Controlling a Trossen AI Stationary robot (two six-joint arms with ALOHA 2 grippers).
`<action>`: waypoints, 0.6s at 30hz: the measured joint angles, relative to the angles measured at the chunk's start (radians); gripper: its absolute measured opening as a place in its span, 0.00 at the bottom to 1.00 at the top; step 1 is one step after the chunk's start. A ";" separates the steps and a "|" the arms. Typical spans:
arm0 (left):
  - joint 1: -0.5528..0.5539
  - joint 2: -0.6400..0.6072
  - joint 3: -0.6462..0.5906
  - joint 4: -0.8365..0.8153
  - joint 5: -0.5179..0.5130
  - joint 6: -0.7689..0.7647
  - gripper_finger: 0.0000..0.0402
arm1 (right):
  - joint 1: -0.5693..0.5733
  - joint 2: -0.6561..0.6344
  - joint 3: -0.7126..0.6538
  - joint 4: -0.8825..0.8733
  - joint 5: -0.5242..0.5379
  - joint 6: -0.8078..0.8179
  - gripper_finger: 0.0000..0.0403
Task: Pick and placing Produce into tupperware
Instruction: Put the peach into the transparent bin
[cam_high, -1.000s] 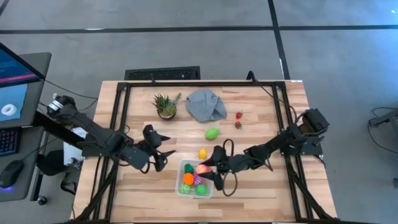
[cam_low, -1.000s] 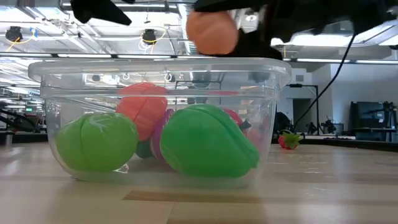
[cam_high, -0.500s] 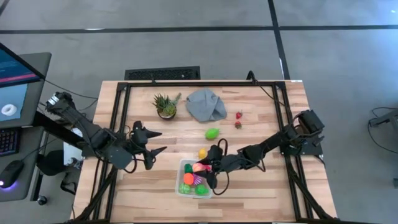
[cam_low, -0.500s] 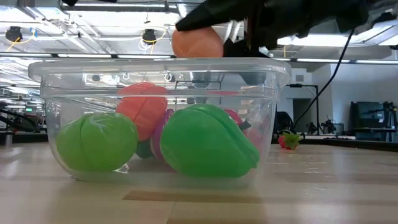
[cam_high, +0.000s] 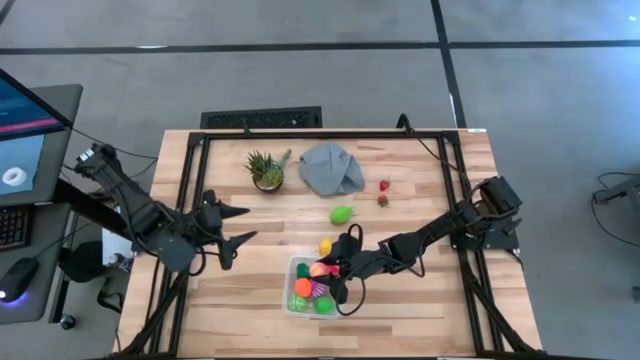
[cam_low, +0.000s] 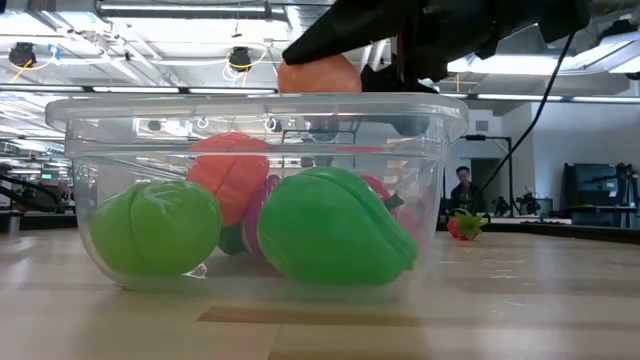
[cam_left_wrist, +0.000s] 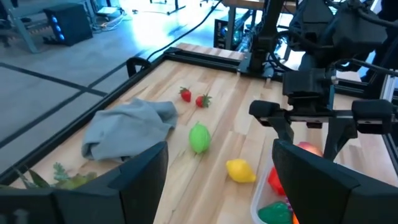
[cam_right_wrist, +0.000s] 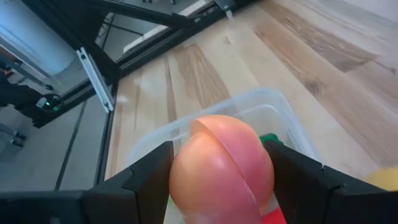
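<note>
Two dark fingers of the right gripper (cam_right_wrist: 217, 186) clamp a round pink-orange toy peach (cam_right_wrist: 222, 167) just above the clear rectangular plastic tupperware (cam_high: 292, 304). Left gripper (cam_high: 233, 225) hangs with fingers apart, empty, over the wooden worktop (cam_high: 420, 190). No writing is readable.

Grey concrete floor (cam_high: 300, 70); ceiling lamps (cam_low: 240, 58) light the workshop.

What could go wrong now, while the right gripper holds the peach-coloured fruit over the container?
1. The tupperware already holds several pieces, among them a large green one. The peach-coloured fruit, if released from above the rim, may bounce off them and out.
2. The right gripper hangs close over the rim; going lower, it could knock or push the light container.
3. The fruit is round and smooth, so it may slip from the fingers too early.
</note>
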 joint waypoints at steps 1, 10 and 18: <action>-0.002 -0.004 0.000 -0.004 -0.003 0.000 0.69 | 0.000 0.000 0.000 -0.007 0.000 0.004 0.65; -0.001 -0.006 0.000 -0.022 -0.024 -0.002 0.69 | -0.002 0.012 -0.001 -0.023 -0.002 0.012 0.65; -0.001 -0.006 0.000 -0.024 -0.035 -0.019 0.69 | -0.008 0.012 -0.002 -0.027 -0.007 0.003 0.65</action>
